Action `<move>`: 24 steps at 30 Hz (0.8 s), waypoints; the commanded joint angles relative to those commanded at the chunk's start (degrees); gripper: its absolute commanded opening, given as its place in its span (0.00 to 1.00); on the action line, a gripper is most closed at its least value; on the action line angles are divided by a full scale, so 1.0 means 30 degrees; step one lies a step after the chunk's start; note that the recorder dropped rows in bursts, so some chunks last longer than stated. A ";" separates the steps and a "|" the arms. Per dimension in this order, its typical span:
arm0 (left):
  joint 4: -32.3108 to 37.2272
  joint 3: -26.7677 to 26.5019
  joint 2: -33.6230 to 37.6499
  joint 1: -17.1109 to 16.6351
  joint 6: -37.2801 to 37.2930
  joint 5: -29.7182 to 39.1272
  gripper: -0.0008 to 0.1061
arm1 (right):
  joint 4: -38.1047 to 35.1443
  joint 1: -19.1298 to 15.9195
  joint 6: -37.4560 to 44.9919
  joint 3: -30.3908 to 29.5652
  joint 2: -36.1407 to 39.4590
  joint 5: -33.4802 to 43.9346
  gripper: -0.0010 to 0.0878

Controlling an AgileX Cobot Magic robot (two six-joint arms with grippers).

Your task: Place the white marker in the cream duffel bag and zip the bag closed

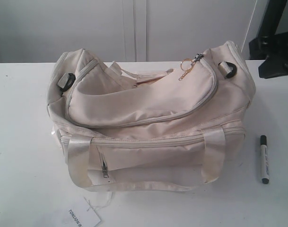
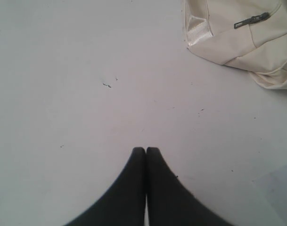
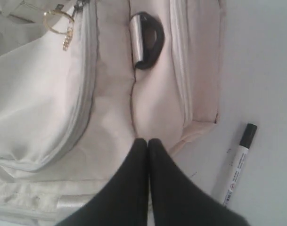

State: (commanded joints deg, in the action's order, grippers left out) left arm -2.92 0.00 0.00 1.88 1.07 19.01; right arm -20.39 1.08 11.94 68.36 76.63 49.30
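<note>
Pale wall panels [image 1: 134,28] stand behind a white bench [image 1: 21,189], matt and flat, which carries everything.

Left side. My left hand [image 2: 146,150] is not in the exterior view. Its wrist camera shows the two black fingers pressed together tip to tip with nothing between them, over bare bench marked by a few dark specks. A lower corner of the soft cream fabric duffel bag [image 2: 237,42] lies near, apart from the fingers. The grey metal pull [image 2: 250,20] of its front zip pocket shows there.

Front left of the bag: a small white paper tag with black print [image 1: 82,218] lies on the bench on a thin string.

Centre. The bag sits upright, long side to the exterior camera. Shiny cream straps [image 1: 80,158] hang down its front face. The curved top zipper looks shut along the run I can see. Its gold ring-and-chain pull [image 1: 186,68] lies at the right end of the top flap. A black plastic strap loop [image 1: 227,69] sits on the bag's right end.

Right side. My right hand [image 3: 148,141]: fingers closed together, gripping nothing, over the bag's right end near the black loop. Whether the tips touch the fabric I cannot tell.

The slim white-barrelled marker [image 1: 264,160] lies flat on the bench just right of the bag, not touching it. Its black cap points away from the exterior camera and small print runs along the barrel. It is outside the bag and apart from both hands.

Far right, at the back: a black frame [image 1: 276,42], cut off by the picture edge.
</note>
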 joint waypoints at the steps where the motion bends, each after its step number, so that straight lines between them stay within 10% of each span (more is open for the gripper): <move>1: 0.0000 0.0000 0.0000 0.0000 0.0000 0.0000 0.01 | -0.0086 0.0000 0.0000 0.0328 0.0263 0.0042 0.01; 15: 0.0000 0.0000 0.0000 0.0000 0.0000 0.0000 0.01 | -0.0139 0.0000 0.0107 0.4713 0.4623 0.0040 0.02; 24: 0.0000 0.0000 0.0000 0.0000 0.0000 0.0000 0.01 | -0.0139 0.0000 0.0231 0.6628 0.6939 -0.0997 0.29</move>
State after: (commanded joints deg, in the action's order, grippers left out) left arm -2.92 0.00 0.00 1.88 1.07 19.01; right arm -20.80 1.08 12.63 88.25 97.45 46.31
